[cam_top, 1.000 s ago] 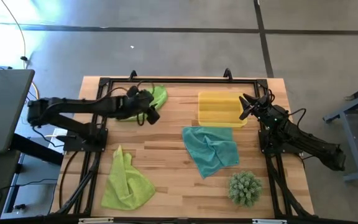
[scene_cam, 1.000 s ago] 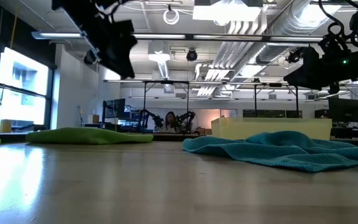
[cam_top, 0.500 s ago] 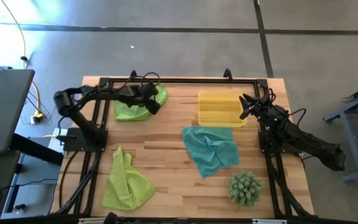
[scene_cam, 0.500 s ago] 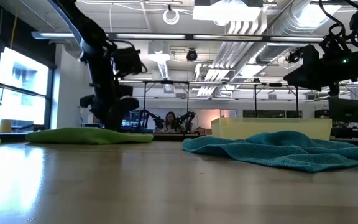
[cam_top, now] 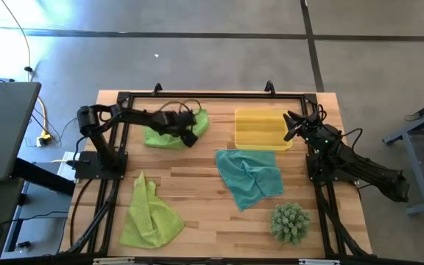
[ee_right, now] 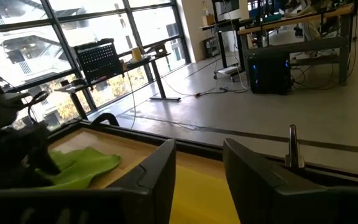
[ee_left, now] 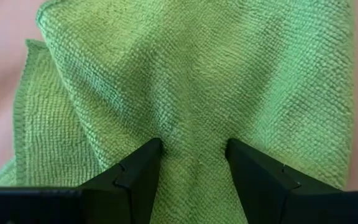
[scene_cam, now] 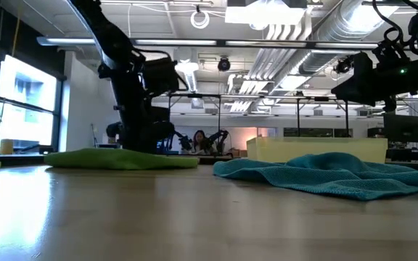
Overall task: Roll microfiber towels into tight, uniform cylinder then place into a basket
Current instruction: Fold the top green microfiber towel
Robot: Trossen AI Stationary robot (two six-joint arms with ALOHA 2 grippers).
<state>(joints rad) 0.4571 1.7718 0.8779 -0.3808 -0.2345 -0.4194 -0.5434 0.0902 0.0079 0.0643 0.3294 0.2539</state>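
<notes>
Both left pincer (ee_left: 191,163) fingers press, seemingly, into far lime towel (cam_top: 169,132).

Nubby green cloth towel (ee_left: 197,81), smooth yellow plastic tray (cam_top: 260,129), planked wooden table (cam_top: 197,191).

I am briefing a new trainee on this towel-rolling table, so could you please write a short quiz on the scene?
1. True or false: the yellow ribbed plastic tray holds a rolled towel.
2. How many soft microfiber towels lie on the wooden table?
3. Which towel does the left tool press on? A the teal microfiber towel; B the far lime-green microfiber towel; C the near lime-green microfiber towel.

Key: 1 false. 2 three. 3 B; its fingers are open on the cloth, while the right tool hangs over the tray's right edge.
</notes>
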